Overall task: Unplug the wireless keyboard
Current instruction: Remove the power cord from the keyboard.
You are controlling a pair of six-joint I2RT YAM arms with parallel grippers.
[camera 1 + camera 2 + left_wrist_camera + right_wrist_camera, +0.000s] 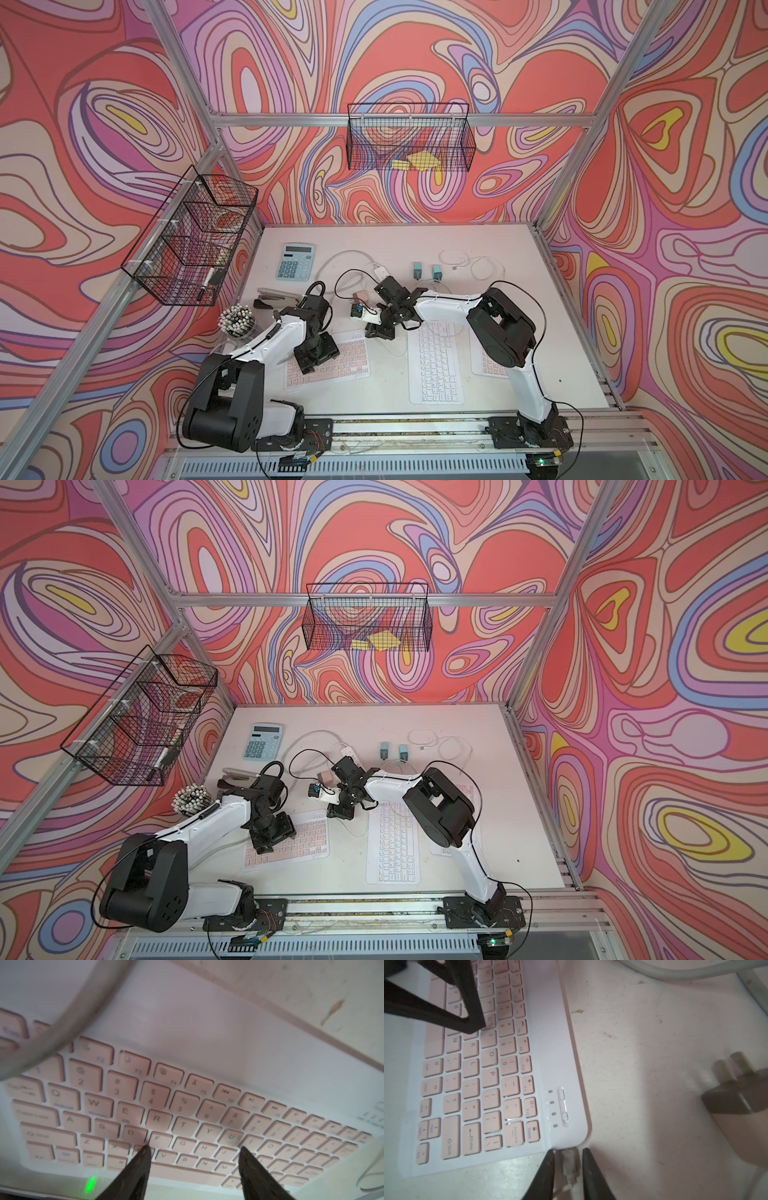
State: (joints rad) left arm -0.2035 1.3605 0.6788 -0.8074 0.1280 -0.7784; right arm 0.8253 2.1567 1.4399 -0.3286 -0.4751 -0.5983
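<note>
my right claw (568, 1151) has its jaws a little apart, one on each side of the white plug (569, 1164), close to it but not clamped from what i can see. the plug sits in the right end of the pink keyboard (550, 1043), by its back corner. that keyboard lies toward the table's (519, 291) front left, beside a white keyboard (436, 365). my left claw (194, 1147) also has its jaws apart, tips down on the keys, pinning the board i think. the risks i see: if i close too far back i'd catch the thin cable (560, 1190) instead of the plug shell, and pulling would strain the wire. a skewed pull could jam or bend the connector. if my left tips slide on the keys, the whole keyboard would drag along with the plug.
</note>
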